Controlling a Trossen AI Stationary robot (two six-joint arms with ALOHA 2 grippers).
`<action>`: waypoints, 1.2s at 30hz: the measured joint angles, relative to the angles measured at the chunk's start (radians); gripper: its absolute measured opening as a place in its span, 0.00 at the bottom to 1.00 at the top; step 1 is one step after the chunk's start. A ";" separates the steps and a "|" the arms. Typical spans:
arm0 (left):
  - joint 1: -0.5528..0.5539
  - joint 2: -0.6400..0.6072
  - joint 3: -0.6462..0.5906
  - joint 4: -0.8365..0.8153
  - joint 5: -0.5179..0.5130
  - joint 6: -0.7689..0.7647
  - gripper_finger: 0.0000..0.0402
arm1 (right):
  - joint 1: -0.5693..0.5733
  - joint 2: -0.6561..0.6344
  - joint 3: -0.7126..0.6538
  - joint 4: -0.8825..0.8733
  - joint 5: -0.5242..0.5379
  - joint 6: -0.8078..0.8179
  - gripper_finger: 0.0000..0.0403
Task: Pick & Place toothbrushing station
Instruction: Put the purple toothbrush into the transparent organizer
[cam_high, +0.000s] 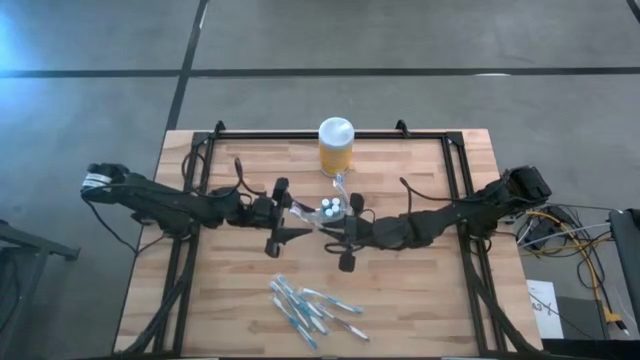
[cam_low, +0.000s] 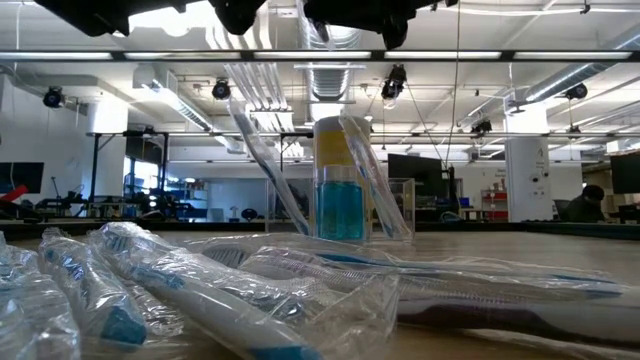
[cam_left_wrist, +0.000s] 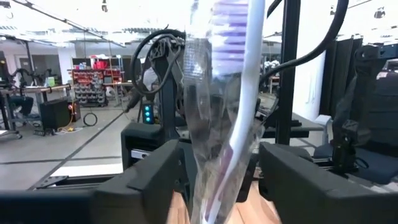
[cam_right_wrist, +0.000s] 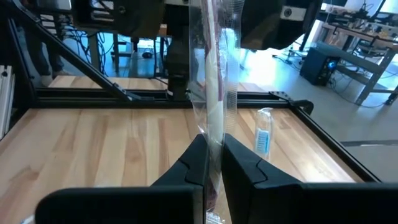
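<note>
Scene: two dark arms meet over the middle of the wooden table (cam_high: 420, 300), nose to nose
Left pincer (cam_high: 296, 217): its two fingers stand wide either side of a wrapped toothbrush (cam_left_wrist: 233, 93), which rises upright between them; no squeeze on it that I can see
Right pincer (cam_high: 330, 232): pinched down tight on the clear wrapper of a toothbrush, gripping it low, with the brush standing straight up above the fingers (cam_right_wrist: 196, 165)
Toothbrushing station (cam_high: 333, 207): a small clear holder near the table's middle, just in front of the yellow jar (cam_high: 336, 148), right between the two pincers; brushes already lean in it, and from table height it shows as a clear frame with a blue-filled part
Spare brushes (cam_high: 310, 308): a loose heap in wrappers at the near edge, well apart from the holder
Step, as I read it: the brush looks to be passing between the arms, above or at the holder
Risk one: the wrapper is slick, so the brush could slide or twist in the grip
Risk two: the holder looks light, and a nudge from either arm could tip it and spill its brushes
Risk three: both pincers are so close that a careless move could knock them together
</note>
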 joint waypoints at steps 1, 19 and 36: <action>0.000 0.000 0.003 -0.004 0.000 -0.003 0.51 | 0.000 0.000 0.000 0.000 0.000 0.000 0.05; 0.000 -0.074 0.019 -0.185 0.035 0.028 0.06 | 0.009 -0.019 0.006 0.001 0.003 -0.018 0.28; 0.000 -0.514 -0.165 -0.541 0.036 0.036 0.06 | 0.045 -0.153 -0.063 -0.075 -0.078 0.018 0.31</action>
